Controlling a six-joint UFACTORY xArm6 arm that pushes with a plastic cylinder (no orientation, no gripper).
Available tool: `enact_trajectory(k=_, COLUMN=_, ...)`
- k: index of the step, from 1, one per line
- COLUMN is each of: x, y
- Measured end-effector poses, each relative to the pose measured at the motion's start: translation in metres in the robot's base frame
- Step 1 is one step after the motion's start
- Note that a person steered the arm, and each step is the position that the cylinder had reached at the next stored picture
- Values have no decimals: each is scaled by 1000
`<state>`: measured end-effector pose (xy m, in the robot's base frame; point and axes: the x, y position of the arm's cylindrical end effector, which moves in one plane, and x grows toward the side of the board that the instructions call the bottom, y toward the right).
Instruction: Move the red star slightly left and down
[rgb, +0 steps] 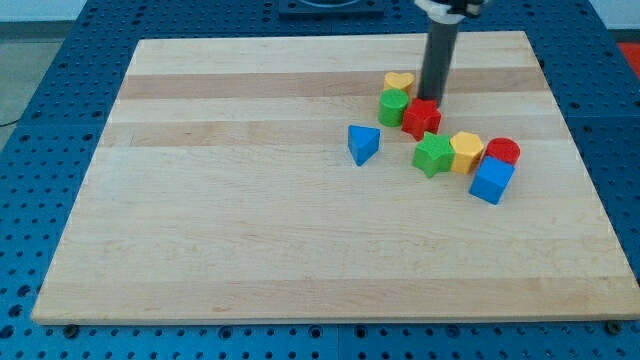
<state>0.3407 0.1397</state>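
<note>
The red star (421, 118) lies right of the board's middle, toward the view's top. My tip (433, 100) stands at the star's upper right edge, touching it or nearly so. A green cylinder (393, 106) sits against the star's left side. A yellow heart (399, 82) lies just above the green cylinder, to the left of my rod.
A blue triangle (363, 143) lies to the lower left of the star. A green star (433, 154), a yellow hexagon (466, 152), a red cylinder (502, 152) and a blue cube (491, 180) cluster to the star's lower right. The wooden board (250, 220) rests on a blue perforated table.
</note>
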Motion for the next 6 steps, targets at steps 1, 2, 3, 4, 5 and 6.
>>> enact_trajectory(k=1, x=2, y=19)
enact_trajectory(k=2, x=24, y=19)
enact_trajectory(k=3, x=46, y=0)
enact_trajectory(k=4, x=54, y=-22)
enact_trajectory(k=5, x=59, y=-42)
enact_trajectory(k=6, x=59, y=-65)
